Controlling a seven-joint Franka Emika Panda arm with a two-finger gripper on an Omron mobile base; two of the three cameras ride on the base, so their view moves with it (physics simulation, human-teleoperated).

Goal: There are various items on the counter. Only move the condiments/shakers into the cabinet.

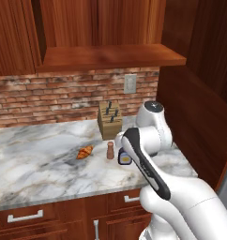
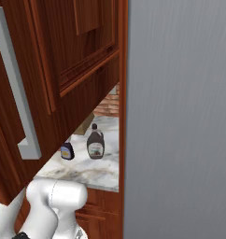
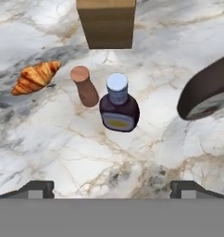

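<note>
While the tool (image 3: 112, 189) is hanging wide open and empty at the bottom of the hand view, the blue bottle (image 3: 118, 107) is standing on the counter (image 3: 63, 148) at centre frame, probably lined up as the first pick. Just left, the brown shaker (image 3: 84, 86) is standing beside it, the croissant (image 3: 35, 77) farther left.

The marble counter (image 3: 63, 143) is carrying a croissant (image 3: 35, 77), a brown shaker (image 3: 84, 86) beside a dark-blue bottle (image 3: 119, 105), a knife block (image 3: 106, 22) at twelve o'clock, and, at three o'clock, probably the taller brown bottle (image 3: 207, 90).
</note>
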